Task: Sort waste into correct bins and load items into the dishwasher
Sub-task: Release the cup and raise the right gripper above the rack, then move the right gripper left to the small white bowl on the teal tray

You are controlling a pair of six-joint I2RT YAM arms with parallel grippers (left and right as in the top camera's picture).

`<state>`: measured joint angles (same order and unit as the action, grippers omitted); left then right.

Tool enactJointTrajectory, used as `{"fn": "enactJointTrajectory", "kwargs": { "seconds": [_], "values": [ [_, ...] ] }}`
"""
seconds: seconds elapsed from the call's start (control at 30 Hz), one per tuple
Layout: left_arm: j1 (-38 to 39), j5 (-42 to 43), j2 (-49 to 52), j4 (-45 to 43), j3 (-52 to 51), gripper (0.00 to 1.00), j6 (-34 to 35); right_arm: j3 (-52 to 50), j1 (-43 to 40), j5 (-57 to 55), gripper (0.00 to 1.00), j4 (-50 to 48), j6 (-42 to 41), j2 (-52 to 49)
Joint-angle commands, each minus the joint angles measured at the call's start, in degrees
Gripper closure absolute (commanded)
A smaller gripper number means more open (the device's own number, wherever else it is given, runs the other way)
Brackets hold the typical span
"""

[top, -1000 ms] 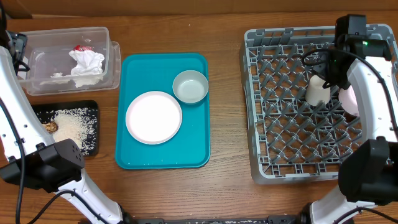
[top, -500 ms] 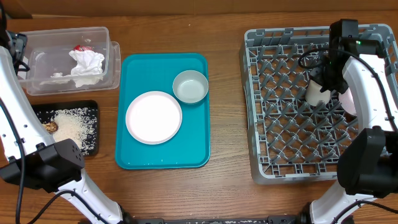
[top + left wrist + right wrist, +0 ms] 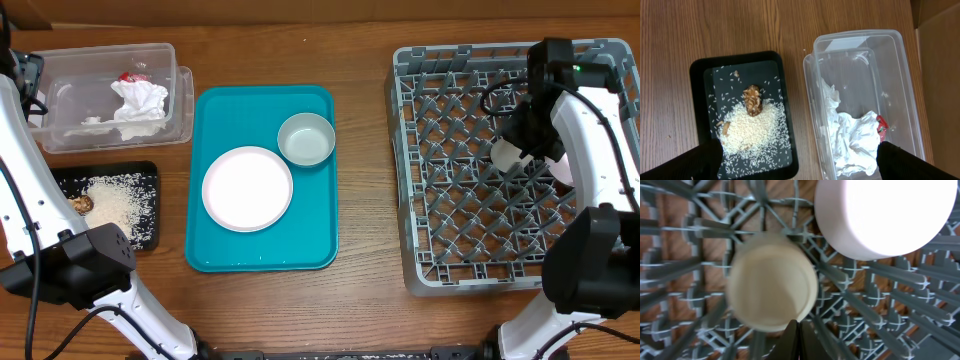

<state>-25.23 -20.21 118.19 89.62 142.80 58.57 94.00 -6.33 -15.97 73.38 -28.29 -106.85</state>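
A cream cup (image 3: 506, 154) lies tilted in the grey dish rack (image 3: 450, 240), next to a pink bowl (image 3: 563, 160). My right gripper (image 3: 795, 324) is shut, its tips at the rim of the cup (image 3: 772, 282); nothing shows between the fingers. The pink bowl (image 3: 880, 215) is just beyond it. A white plate (image 3: 247, 188) and a pale green bowl (image 3: 306, 139) sit on the teal tray (image 3: 310, 250). My left gripper (image 3: 797, 162) is open and empty, high above the black tray of rice (image 3: 705, 75) and the clear bin (image 3: 900, 45).
The clear bin (image 3: 60, 60) at the back left holds crumpled tissue (image 3: 140, 105) and a red scrap. The black tray (image 3: 150, 180) with rice and a brown food piece lies in front of it. Most rack slots are unoccupied.
My right arm has shifted slightly back toward me over the rack, and the cream cup has tipped and moved a little with it. The left arm has not moved.
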Motion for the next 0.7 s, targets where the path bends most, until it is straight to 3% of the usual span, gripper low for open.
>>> {"fn": "enactJointTrajectory", "kwargs": {
  "seconds": [0.0,0.07,0.2,0.27,0.4,0.67],
  "values": [
    [0.13,-1.14,0.28,0.02,-0.22,0.00,0.59,4.61,1.75,7.32,0.96,-1.09,-0.52,7.87],
    [0.13,-1.14,0.26,0.02,-0.22,0.00,0.59,4.98,2.78,15.91,0.96,-3.96,2.82,10.67],
    [0.13,-1.14,0.28,0.02,-0.22,0.00,0.59,4.98,7.82,31.10,0.42,-12.22,4.72,13.77],
    [0.13,-1.14,0.28,0.02,-0.22,0.00,0.59,4.96,11.45,32.63,0.24,-15.41,4.72,13.35],
    [0.13,-1.14,0.28,0.02,-0.22,0.00,0.59,4.63,21.92,30.88,0.21,-21.94,7.34,10.40],
    [0.13,-1.11,0.28,0.02,-0.22,0.00,0.59,4.63,40.65,9.01,0.18,-25.53,7.76,-1.84]
  ]
}}
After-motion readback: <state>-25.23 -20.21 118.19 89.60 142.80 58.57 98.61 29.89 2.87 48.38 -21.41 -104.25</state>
